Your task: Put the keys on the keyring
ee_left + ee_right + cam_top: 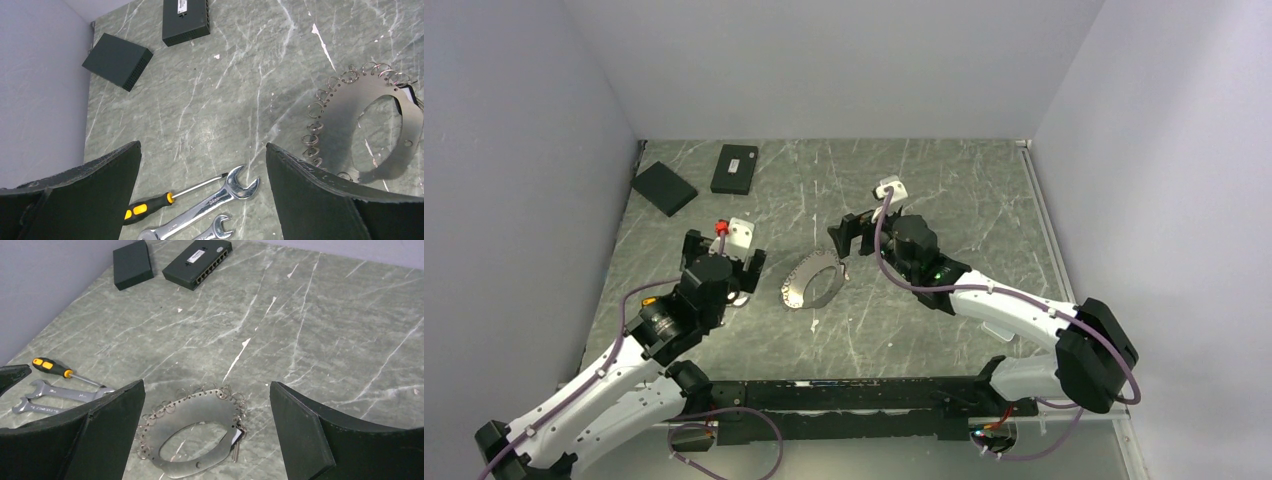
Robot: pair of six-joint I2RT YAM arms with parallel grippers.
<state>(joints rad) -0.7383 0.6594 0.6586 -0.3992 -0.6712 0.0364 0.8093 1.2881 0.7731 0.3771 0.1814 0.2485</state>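
The keyring is a flat grey metal oval plate with a large hole, fringed with small wire split rings. It lies flat at mid-table and shows in the left wrist view and the right wrist view. One small key with a dark head lies against the plate's right edge; I see no other keys. My left gripper is open and empty, left of the plate. My right gripper is open and empty, just above the plate's far right side.
Two silver wrenches and a black-and-yellow screwdriver lie under my left gripper. Two black boxes sit at the back left. Walls close the left, back and right sides.
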